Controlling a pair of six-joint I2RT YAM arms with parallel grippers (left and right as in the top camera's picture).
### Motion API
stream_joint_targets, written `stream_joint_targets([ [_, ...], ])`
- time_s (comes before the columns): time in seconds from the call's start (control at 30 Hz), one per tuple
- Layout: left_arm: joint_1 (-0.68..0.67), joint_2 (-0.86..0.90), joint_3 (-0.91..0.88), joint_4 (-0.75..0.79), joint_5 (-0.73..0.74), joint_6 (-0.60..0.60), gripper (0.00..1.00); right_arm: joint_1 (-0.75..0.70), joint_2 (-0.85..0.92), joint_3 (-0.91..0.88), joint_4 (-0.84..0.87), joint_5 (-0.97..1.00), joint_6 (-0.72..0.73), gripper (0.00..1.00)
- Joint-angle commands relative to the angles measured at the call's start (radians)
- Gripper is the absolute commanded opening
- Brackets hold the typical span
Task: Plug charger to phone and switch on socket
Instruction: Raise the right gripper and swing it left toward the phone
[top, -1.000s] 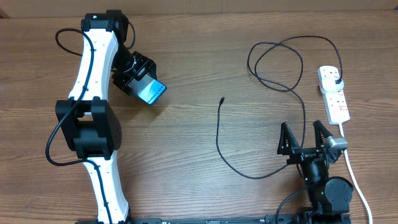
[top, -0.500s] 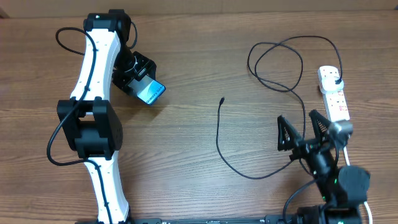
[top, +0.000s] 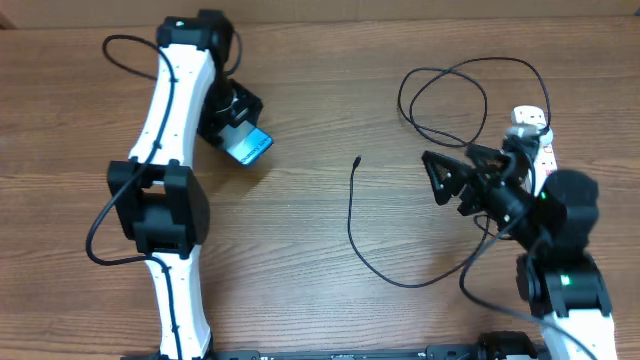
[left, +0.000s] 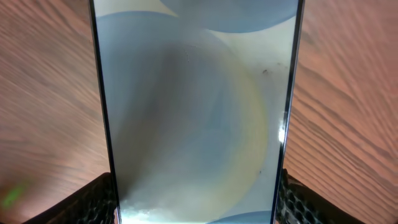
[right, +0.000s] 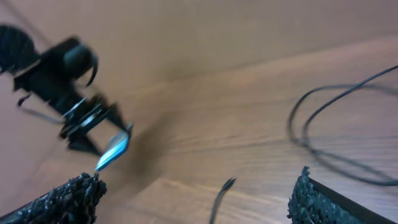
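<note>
The phone (top: 248, 146), with its light-blue screen, is tilted in my left gripper (top: 240, 137) left of the middle, and the jaws are shut on its two long edges. In the left wrist view the phone (left: 198, 106) fills the frame between the black fingers (left: 93, 200). The charger cable's connector tip (top: 358, 160) lies loose mid-table. The cable (top: 352, 225) curves right and loops at the back. The socket (top: 521, 116) is at the far right, partly hidden under my right arm. My right gripper (top: 455, 173) hovers open, right of the tip (right: 229, 182).
The cable's loops (top: 440, 100) lie at the back right, close to my right arm. Bare wooden table (top: 300, 250) stretches between the two arms. The left arm's own black cable (top: 120, 45) arcs at the far left.
My right arm has swung up from the front edge to beside the socket, its open jaws now pointing left at the cable tip. The left arm has shifted slightly right with the phone.
</note>
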Motion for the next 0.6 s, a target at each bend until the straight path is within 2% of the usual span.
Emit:
stream_joint_targets([
  [0.0,-0.040,-0.065,0.068,-0.006,-0.049,-0.070,0.04,0.005,0.072,0.050,0.013,-0.174,0.004,1.00],
  [0.1,-0.058,-0.071,0.092,-0.011,-0.048,-0.105,0.04,0.005,0.130,0.059,0.045,-0.262,0.025,1.00],
  [0.27,-0.081,-0.071,0.105,-0.014,0.018,-0.190,0.04,0.006,0.249,0.059,0.167,-0.346,0.192,1.00],
  [0.43,-0.095,-0.070,0.105,-0.013,0.034,-0.314,0.04,0.037,0.366,0.076,0.238,-0.373,0.240,1.00],
  [0.57,-0.101,-0.070,0.105,-0.012,0.034,-0.366,0.04,0.077,0.440,0.125,0.246,-0.377,0.240,1.00],
])
